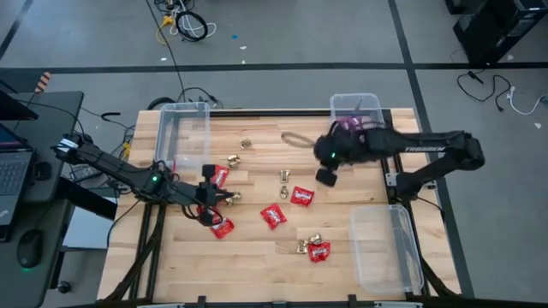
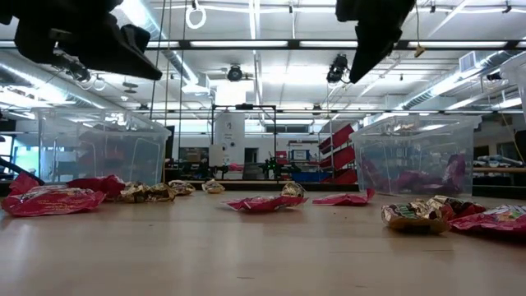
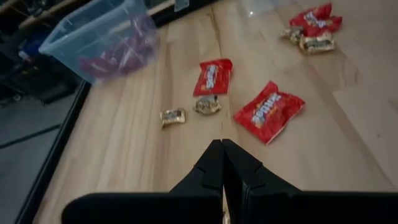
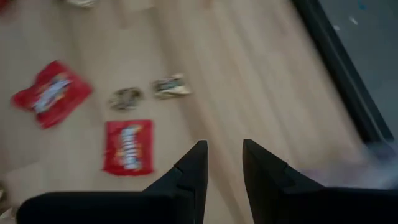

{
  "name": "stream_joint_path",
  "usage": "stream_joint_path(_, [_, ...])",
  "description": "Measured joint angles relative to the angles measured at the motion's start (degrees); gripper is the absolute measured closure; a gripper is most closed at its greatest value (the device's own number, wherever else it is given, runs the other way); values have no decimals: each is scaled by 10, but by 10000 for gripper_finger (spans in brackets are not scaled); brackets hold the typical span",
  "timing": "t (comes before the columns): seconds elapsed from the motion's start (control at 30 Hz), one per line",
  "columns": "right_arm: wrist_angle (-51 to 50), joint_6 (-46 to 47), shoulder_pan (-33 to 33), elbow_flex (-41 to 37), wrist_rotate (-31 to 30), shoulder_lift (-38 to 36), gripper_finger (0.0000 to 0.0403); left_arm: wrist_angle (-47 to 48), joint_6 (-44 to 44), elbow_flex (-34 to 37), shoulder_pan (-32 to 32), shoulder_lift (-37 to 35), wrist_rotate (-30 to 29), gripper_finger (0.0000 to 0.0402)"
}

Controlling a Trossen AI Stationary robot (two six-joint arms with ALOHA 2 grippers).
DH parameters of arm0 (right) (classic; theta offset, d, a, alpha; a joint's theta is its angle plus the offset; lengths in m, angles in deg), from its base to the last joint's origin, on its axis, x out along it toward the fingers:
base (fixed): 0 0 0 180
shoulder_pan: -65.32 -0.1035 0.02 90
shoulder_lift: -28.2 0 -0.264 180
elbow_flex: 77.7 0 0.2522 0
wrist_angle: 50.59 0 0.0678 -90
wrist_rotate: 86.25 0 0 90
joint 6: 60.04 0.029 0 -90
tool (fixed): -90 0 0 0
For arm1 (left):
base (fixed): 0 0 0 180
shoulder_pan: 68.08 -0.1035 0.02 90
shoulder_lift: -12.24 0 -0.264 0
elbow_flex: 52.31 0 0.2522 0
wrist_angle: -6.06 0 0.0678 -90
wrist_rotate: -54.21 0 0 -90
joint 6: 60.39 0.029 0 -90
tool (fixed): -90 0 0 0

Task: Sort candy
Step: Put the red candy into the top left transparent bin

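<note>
- Big open lab with strip lights behind, and a wooden table (image 1: 257,252) with three clear bins: one at the far left (image 1: 184,128), one at the far right (image 1: 356,109) with purple packets already in it, and one on the near right (image 1: 385,248) that looks empty.
- Candy is scattered over the middle of the table: red packets like the one at centre (image 1: 301,197) and another just left of it (image 1: 273,216), plus gold foil pieces (image 1: 283,177) dotted around.
- Right gripper (image 4: 224,158) hangs by the far right bin, fingers parted with nothing between them.
- Left gripper (image 3: 222,158) sits well above the left-side red packets (image 1: 221,227), fingers pressed together, holding nothing.
- My guess for the next pick: open up first, come straight down on one flat packet, and pinch across its short side so it doesn't slide on the wood.
- Go for a loner, not a red packet touching foil.
</note>
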Motion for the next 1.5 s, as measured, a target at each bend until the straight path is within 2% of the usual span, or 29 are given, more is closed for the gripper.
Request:
stream_joint_path(0.17, [24,0,-62,0,0,39,316,19,-11,0,0,0,1,401])
stream_joint_path(0.37, [50,6,-103,0,-4,90,316,19,-11,0,0,0,2,401])
stream_joint_path(0.7, [56,-7,-126,0,-6,166,316,31,-11,0,0,0,2,401])
stream_joint_path(1.3, [54,-132,-172,0,-3,265,303,32,-11,0,0,0,2,401])
stream_joint_path(1.5, [53,-145,-177,0,-3,302,303,32,-11,0,0,0,2,400])
